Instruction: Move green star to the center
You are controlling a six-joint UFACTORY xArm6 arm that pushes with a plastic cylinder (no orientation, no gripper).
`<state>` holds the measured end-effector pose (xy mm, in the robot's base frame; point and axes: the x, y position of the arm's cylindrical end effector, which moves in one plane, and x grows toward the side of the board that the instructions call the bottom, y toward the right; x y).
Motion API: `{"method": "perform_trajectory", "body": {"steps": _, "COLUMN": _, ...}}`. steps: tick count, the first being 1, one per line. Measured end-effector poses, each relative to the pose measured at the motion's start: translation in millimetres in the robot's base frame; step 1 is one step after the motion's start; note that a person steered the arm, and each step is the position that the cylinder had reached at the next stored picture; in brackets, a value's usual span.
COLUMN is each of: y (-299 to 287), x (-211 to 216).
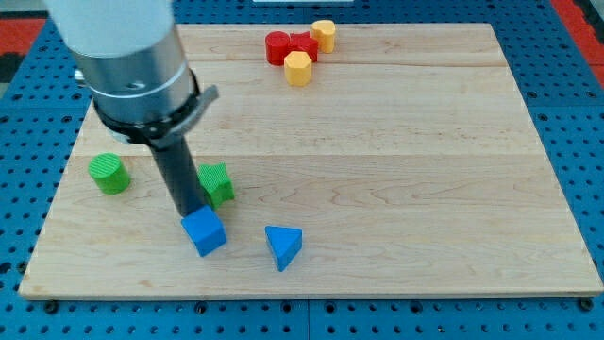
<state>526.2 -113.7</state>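
Note:
The green star (217, 183) lies at the board's lower left, partly hidden by my rod. My tip (192, 212) stands just left of and below the star, touching or nearly touching it, and right above the blue cube (204, 232). A blue triangle (283, 246) lies to the right of the cube. A green cylinder (109, 174) sits further to the view's left.
At the view's top middle a red block (288, 45) sits with a yellow hexagon (298, 68) below it and a yellow heart (324, 35) to its right. The wooden board (406, 170) rests on a blue pegboard surface.

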Motion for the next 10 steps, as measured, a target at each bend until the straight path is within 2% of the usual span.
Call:
{"method": "perform_trajectory", "body": {"steps": 4, "y": -2.0, "x": 5.6}}
{"method": "perform_trajectory", "body": {"steps": 8, "y": 1.1, "x": -57.5}}
{"method": "perform_trajectory", "body": {"steps": 10, "y": 13.4, "x": -66.9}}
